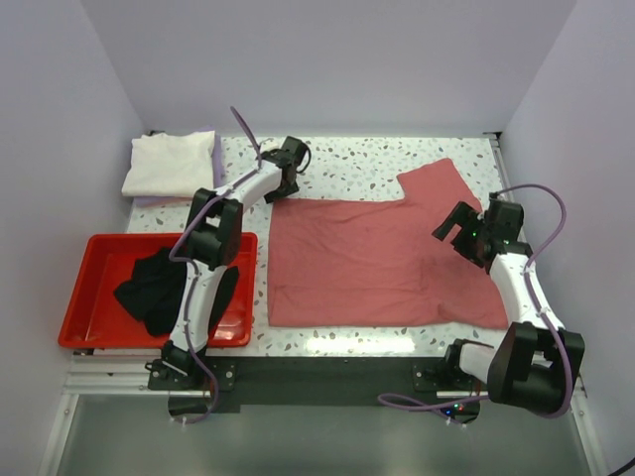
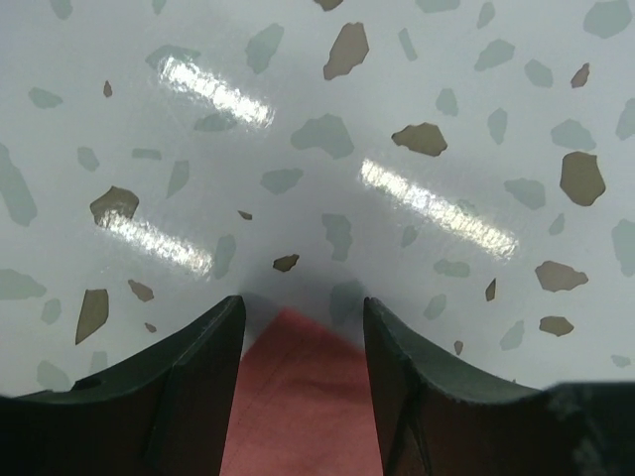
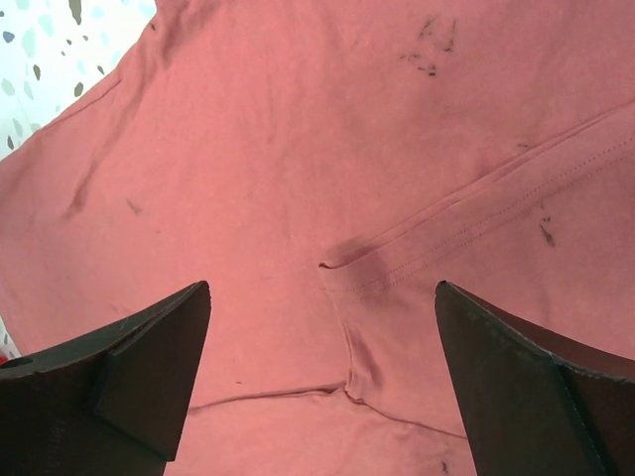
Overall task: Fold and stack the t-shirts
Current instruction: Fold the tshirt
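Observation:
The dusty red t-shirt (image 1: 377, 258) lies spread flat mid-table, one sleeve pointing to the back right. My left gripper (image 1: 283, 178) is at its back left corner; in the left wrist view that corner (image 2: 308, 397) lies between the parted fingers of the gripper (image 2: 303, 302), low over the table. My right gripper (image 1: 458, 226) hovers wide open over the shirt's right side; the right wrist view shows the gripper (image 3: 322, 288) above a sleeve seam (image 3: 367, 268). A folded cream-white shirt (image 1: 169, 164) lies on a pale lavender one (image 1: 212, 149) at the back left. A black shirt (image 1: 154, 288) lies crumpled in the tray.
The red plastic tray (image 1: 89, 297) sits at the front left beside the left arm. Walls close the table on the left, back and right. Speckled tabletop (image 1: 357, 169) shows behind the red shirt.

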Controlling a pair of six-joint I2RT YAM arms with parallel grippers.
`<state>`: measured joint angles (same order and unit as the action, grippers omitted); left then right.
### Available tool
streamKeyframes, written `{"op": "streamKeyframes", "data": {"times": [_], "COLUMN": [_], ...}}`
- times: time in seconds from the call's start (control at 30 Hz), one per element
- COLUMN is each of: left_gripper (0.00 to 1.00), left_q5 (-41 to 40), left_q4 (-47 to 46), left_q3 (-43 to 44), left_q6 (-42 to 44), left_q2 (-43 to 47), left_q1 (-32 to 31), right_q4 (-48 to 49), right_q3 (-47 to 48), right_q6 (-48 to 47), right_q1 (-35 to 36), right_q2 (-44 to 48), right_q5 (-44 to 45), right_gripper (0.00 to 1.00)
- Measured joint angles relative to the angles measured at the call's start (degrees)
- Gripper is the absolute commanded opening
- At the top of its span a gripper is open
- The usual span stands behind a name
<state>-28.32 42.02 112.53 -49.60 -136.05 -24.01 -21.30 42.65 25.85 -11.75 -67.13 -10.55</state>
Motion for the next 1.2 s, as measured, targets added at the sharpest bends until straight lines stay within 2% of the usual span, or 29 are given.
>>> {"op": "streamKeyframes", "data": {"times": [0.13, 0.23, 0.4, 0.6, 0.73, 0.97, 1.0, 1.2], "left_gripper": [0.42, 0.28, 0.00, 0.00, 0.00, 0.00, 0.00, 0.00], "left_q5": [0.1, 0.3, 0.1, 0.3, 1.2, 4.3, 5.3, 7.3], "left_q4": [0.1, 0.0, -0.3, -1.7, -3.3, -6.5, -6.8, -7.3], "left_q3": [0.5, 0.4, -0.6, -2.6, -5.5, -11.4, -12.1, -12.6], "left_q6": [0.2, 0.6, 1.2, 1.5, 3.1, 6.2, 7.3, 9.8], "left_q2": [-0.3, -0.3, 0.1, 1.2, 3.0, 6.7, 7.2, 7.7], "left_q1": [0.0, 0.0, 0.0, 0.0, 0.0, 0.0, 0.0, 0.0], "right_q4": [0.3, 0.4, 0.9, 1.4, 1.1, 0.7, 0.7, -1.8], "right_q3": [0.0, 0.0, 0.0, 0.8, 5.5, 25.7, 32.0, 53.4], "right_q6": [0.0, 0.0, 0.0, 0.7, 1.1, 0.3, -0.6, -4.5], "right_q1": [0.0, 0.0, 0.0, 0.3, 3.6, 10.0, 10.0, 9.9], "right_q2": [-0.1, -0.1, -0.1, -0.9, -4.6, -20.2, -25.6, -45.5], "right_q5": [-0.2, -0.2, -0.7, -1.2, 0.9, 8.9, 11.7, 19.7], "right_gripper": [0.99, 0.99, 0.99, 0.99, 0.99, 0.99, 0.99, 0.99]}}
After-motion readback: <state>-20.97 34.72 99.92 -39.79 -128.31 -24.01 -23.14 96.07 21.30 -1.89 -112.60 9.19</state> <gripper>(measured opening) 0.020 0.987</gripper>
